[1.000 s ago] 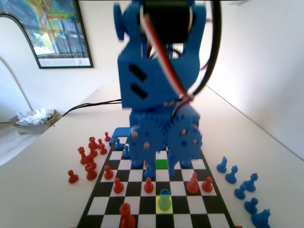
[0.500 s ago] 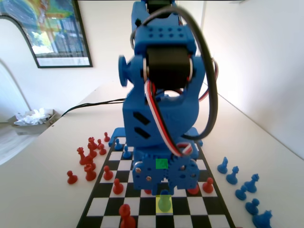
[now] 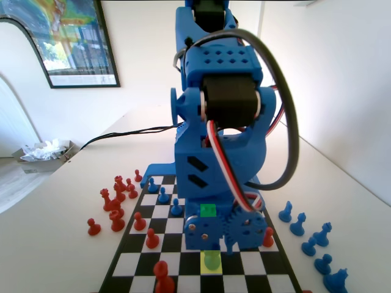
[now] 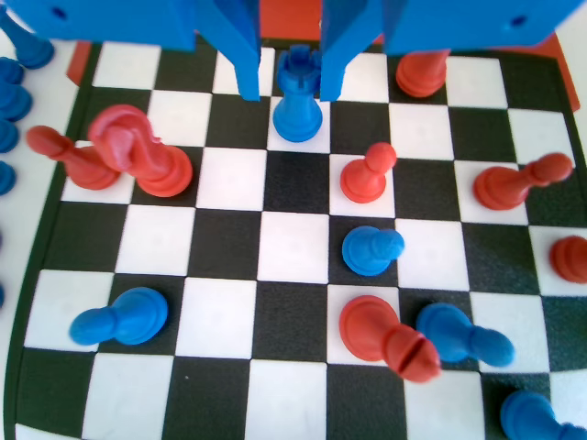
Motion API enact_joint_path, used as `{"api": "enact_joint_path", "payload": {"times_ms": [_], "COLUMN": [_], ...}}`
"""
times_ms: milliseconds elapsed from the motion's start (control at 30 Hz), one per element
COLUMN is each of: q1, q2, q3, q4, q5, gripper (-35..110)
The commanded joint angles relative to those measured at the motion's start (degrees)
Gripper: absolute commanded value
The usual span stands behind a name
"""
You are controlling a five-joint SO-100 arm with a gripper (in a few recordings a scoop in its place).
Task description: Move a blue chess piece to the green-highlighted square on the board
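Note:
The blue chess piece (image 4: 298,96), stubby with a ringed crown head, stands upright on a white square of the board (image 4: 293,247). My gripper (image 4: 290,92) is nearly shut, one jaw on each side of the piece's head, with a small gap on the left. In the fixed view the piece (image 3: 212,260) looks greenish on a yellow square at the near end of the board (image 3: 131,264), under my low gripper (image 3: 217,249). The green-highlighted square (image 3: 208,210) shows farther up the same column, over the arm's body.
Red pieces (image 4: 365,174) and blue pawns (image 4: 370,250) stand or lie on nearby squares; a red knight (image 4: 138,151) is close on the left. In the fixed view, captured red pieces (image 3: 116,201) sit left of the board and blue ones (image 3: 311,238) right.
The arm has swung forward and down towards the fixed camera. The gripper has dropped from above the mid-board to the piece on the yellow square.

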Motion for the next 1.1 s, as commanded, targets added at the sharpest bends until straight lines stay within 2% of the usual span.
{"api": "enact_joint_path", "payload": {"times_ms": [0,1067], "q1": [-0.44,0.18], "q2": [1.85,1.41], "q3": [-3.16,0.18], "q4": [0.09,-2.72], "q5": [-0.88,-2.72], "gripper": [10,9]}}
